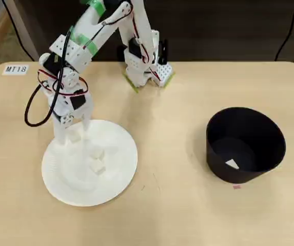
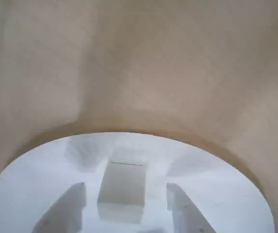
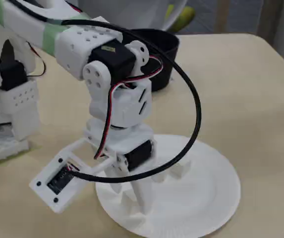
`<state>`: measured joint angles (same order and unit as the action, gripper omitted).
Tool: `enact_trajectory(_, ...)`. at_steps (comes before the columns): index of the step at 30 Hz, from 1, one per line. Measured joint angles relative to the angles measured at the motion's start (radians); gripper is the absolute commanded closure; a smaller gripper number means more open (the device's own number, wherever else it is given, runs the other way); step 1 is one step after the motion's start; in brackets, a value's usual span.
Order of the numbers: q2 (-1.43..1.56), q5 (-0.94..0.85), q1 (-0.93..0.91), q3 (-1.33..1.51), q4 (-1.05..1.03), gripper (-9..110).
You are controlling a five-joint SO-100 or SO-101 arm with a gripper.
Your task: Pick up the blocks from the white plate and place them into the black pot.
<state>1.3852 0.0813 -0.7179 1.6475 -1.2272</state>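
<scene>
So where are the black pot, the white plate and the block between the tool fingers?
black pot (image 1: 270, 141): overhead view, on its right inner wall.
white plate (image 1: 118, 177): overhead view, on its bare right rim.
block (image 2: 122, 184): wrist view, on its top face.

The white arm is bent down low, and the gripper is held open, fingers apart.

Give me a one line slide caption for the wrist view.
Open hand straddling a block on the plate, fingers either side, bare table beyond.
</scene>
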Motion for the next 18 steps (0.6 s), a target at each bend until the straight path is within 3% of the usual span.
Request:
enact_trajectory(3,-0.015,0.017,-0.003,-0.018,0.015,103)
enact_trajectory(13,-0.02,0.041,0.018,-0.031,0.06,104)
enact_trajectory(18,0.133,-0.025,0.107,0.02,0.239,104)
